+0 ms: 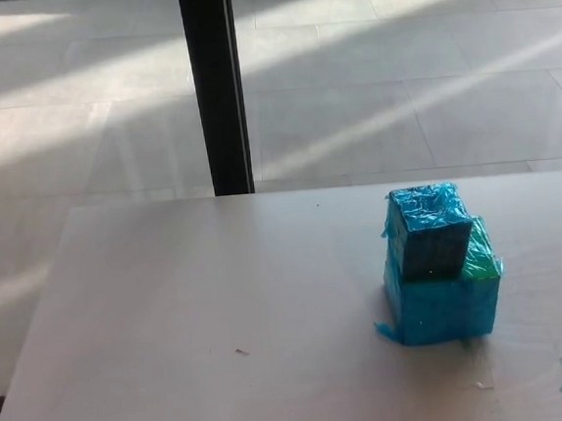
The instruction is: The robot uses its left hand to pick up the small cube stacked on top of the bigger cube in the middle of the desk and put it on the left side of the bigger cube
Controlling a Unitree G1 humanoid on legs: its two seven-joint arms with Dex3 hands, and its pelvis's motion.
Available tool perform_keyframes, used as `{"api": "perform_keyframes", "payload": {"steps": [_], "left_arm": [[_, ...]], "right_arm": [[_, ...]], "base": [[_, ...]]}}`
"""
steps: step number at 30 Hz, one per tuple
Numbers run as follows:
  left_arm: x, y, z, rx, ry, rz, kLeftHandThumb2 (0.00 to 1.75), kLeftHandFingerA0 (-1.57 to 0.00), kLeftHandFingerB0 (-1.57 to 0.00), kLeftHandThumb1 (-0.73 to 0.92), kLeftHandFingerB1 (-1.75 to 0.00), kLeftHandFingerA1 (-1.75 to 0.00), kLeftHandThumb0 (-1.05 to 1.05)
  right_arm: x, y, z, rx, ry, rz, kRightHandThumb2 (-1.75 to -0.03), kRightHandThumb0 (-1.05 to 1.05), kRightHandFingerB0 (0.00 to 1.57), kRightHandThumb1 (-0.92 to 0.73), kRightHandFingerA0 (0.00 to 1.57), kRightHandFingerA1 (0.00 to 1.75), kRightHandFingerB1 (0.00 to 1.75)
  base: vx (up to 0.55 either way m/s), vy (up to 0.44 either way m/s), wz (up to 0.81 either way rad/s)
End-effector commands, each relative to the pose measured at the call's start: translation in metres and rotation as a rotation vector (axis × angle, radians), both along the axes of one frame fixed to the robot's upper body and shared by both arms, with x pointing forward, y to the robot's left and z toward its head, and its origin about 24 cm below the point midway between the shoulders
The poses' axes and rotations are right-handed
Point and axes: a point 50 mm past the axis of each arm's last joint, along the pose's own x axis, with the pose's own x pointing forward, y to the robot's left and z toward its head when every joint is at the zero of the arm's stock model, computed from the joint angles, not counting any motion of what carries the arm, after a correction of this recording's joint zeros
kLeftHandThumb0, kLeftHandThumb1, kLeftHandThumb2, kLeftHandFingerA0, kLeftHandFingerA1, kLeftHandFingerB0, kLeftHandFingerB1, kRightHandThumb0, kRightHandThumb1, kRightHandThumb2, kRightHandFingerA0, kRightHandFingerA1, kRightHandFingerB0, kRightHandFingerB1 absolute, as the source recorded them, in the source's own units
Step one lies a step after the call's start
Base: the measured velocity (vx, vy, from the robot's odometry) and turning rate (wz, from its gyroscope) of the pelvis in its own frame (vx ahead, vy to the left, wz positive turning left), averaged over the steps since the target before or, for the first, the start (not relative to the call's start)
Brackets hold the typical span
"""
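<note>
On bigger cube (442,305), small cube (431,232), desk (222,324) right

Small cube (429,232) stacked on big cube (443,295), set toward its front-left part, right of the top left bare. Both on desk (222,324), right of centre and about midway between near and far edges. Behind the desk, floor (398,82). Upright post (216,83) rising behind the far edge, left of the cubes. Small scrap (241,352) on the desk, well left of the cubes
</note>
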Motion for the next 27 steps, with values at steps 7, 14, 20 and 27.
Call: {"api": "perform_keyframes", "payload": {"steps": [7,14,20,27], "left_arm": [[0.039,0.059,0.067,0.153,-0.227,0.393,0.93,-0.01,-0.08,0.53,-0.37,-0.41,-0.80],[0.127,0.057,0.153,0.312,-0.408,0.197,0.99,-0.02,-0.05,0.62,-0.18,-0.32,-0.86],[0.213,-0.005,0.245,0.348,-0.711,-0.091,0.95,-0.09,-0.06,0.57,-0.36,-0.52,-0.86],[0.258,-0.081,0.287,0.371,-0.889,-0.382,1.05,-0.06,-0.05,0.68,-0.19,-0.29,-0.98]], "right_arm": [[0.001,-0.006,0.002,0.024,0.015,0.003,-0.60,-0.41,0.48,-0.66,0.70,0.56,0.37],[-0.002,-0.006,0.002,0.019,0.017,0.023,-0.60,-0.40,0.48,-0.67,0.70,0.57,0.37],[-0.002,-0.008,0.001,0.027,0.028,0.006,-0.60,-0.39,0.47,-0.67,0.69,0.56,0.36],[-0.002,-0.007,0.002,0.029,0.030,0.029,-0.61,-0.41,0.46,-0.68,0.68,0.58,0.36]], "base": [[0.00,0.000,0.00],[0.00,0.000,0.00],[0.00,0.000,0.00],[0.00,0.000,0.00]]}}
